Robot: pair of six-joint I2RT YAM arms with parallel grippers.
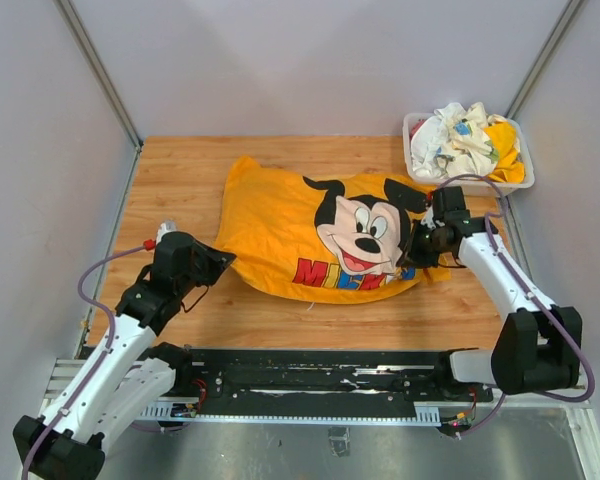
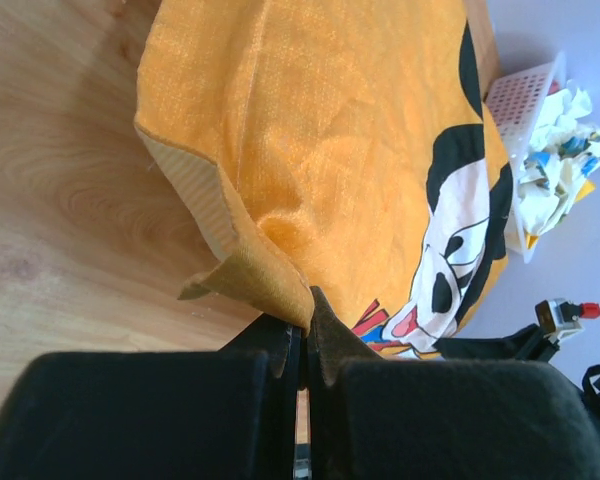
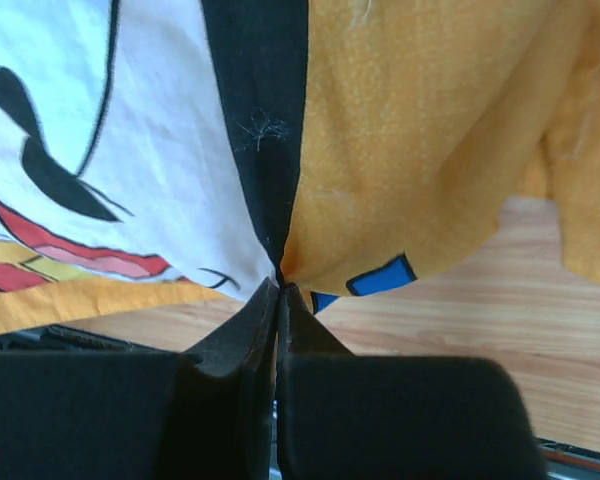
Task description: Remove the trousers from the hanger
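Observation:
An orange garment (image 1: pixel 280 225) with a large Mickey Mouse print lies spread on the wooden table (image 1: pixel 180 170). I see no hanger in any view. My left gripper (image 1: pixel 223 258) is shut on the garment's left edge; in the left wrist view the jaws (image 2: pixel 302 318) pinch a folded orange corner (image 2: pixel 260 275). My right gripper (image 1: pixel 412 256) is shut on the garment's right side; in the right wrist view the jaws (image 3: pixel 278 290) pinch the fabric (image 3: pixel 410 130) where the black print meets the orange, and the cloth is lifted a little off the wood.
A white basket (image 1: pixel 410 150) full of crumpled cloths stands at the back right corner; it also shows in the left wrist view (image 2: pixel 525 95). Grey walls close in the table on three sides. A black rail (image 1: pixel 310 375) runs along the near edge.

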